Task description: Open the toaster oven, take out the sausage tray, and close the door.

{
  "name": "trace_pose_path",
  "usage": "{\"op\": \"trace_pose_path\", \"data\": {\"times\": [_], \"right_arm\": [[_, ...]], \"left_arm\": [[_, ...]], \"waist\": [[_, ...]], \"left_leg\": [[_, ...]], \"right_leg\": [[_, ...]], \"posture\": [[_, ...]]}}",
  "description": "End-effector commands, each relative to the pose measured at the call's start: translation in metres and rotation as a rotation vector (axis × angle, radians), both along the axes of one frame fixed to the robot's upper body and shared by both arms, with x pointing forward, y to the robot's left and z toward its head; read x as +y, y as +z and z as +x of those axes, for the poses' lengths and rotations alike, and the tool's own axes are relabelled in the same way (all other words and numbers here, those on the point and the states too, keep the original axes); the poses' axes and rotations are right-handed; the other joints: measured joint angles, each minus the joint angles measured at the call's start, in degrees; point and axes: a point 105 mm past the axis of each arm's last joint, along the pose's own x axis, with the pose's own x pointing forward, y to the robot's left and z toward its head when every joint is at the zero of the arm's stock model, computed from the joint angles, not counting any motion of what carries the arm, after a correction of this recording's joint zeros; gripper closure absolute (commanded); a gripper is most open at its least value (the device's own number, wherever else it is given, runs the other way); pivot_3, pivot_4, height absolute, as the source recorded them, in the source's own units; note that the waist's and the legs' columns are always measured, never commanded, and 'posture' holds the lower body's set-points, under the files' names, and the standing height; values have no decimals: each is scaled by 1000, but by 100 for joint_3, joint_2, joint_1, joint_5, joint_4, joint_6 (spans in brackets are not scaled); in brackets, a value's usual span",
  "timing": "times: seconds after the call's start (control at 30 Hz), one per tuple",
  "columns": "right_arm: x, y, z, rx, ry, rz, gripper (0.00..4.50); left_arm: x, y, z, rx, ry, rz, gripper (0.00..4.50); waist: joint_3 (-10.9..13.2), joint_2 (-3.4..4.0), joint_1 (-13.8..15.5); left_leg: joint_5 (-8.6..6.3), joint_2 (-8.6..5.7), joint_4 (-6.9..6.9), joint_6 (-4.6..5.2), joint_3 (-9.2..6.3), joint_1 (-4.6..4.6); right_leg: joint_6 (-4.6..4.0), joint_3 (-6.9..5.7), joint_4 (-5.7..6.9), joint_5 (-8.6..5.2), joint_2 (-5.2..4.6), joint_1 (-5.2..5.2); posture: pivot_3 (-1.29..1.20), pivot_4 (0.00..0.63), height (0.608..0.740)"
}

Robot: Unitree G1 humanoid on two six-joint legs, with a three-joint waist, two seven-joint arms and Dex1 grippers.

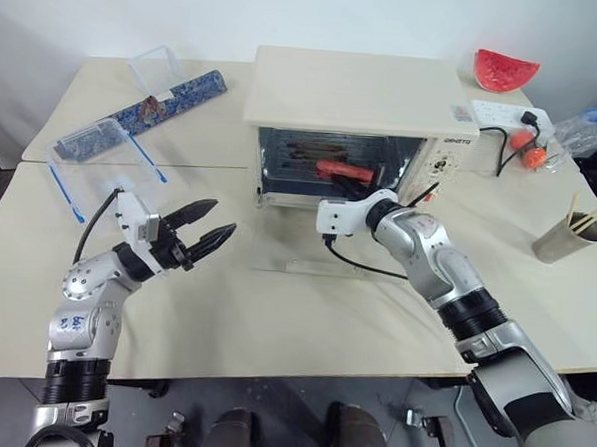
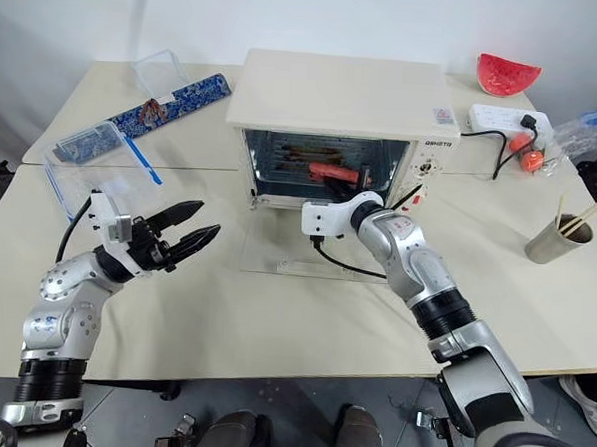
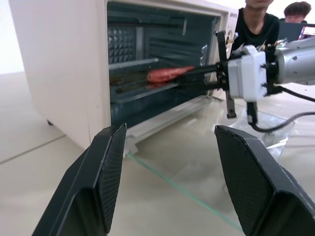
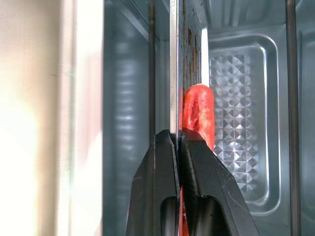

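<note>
The cream-white toaster oven (image 1: 355,91) stands at the back of the table with its glass door (image 2: 277,247) folded down flat in front of it. Inside, the silver sausage tray (image 3: 133,81) rests on the rack with a red sausage (image 1: 339,170) on it. My right gripper (image 4: 178,135) reaches into the oven mouth, and its fingers are shut on the tray's thin metal front edge (image 4: 173,73), right beside the sausage. My left gripper (image 1: 206,229) hovers open and empty over the table, in front of and to the left of the oven.
A clear plastic box with blue clips (image 1: 97,153) and a blue patterned roll (image 1: 180,95) lie at the back left. On the right are a watermelon slice (image 1: 504,69), a power strip (image 1: 504,114) and a metal cup of chopsticks (image 1: 568,236). People (image 3: 256,24) sit to the right of the table.
</note>
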Motion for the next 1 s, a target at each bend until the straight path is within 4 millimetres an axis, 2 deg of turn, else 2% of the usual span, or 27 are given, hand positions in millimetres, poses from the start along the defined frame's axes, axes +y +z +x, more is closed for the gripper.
{"op": "trace_pose_path", "data": {"times": [0.03,0.23,0.6,0.87,0.9,1.0], "right_arm": [[6,11,-16,-14,52,37,4472],[-2,-7,-49,43,85,30,4472],[-32,-27,-94,96,45,24,4472],[-36,-35,-121,105,46,28,4472],[-36,-34,-123,94,49,25,4472],[-37,-27,-127,38,69,10,4500]], "left_arm": [[-1,8,0,-30,-17,2,1453],[5,10,1,-17,-16,-1,1453],[12,7,-2,44,-35,16,1453],[19,1,-5,111,-46,17,1453],[20,-1,-7,150,-66,6,1453],[23,-8,-13,382,-141,-116,929]], "waist": [[0,0,8],[0,0,37],[0,-1,143],[0,-2,193],[0,-2,191],[1,-2,187]], "left_leg": [[0,0,-1,0,-1,0],[0,0,-5,0,-1,1],[0,-3,-1,0,-2,2],[0,-2,7,0,-1,4],[0,-2,8,0,-1,4],[0,-2,9,0,0,4]], "right_leg": [[0,0,0,0,0,0],[0,0,-4,0,1,0],[0,0,-12,0,0,8],[0,1,-13,0,0,13],[0,1,-13,0,1,13],[0,2,-12,0,1,13]], "posture": [[0,150,740],[0,150,740],[0,150,740],[0,150,740],[0,150,740],[0,150,740]]}}
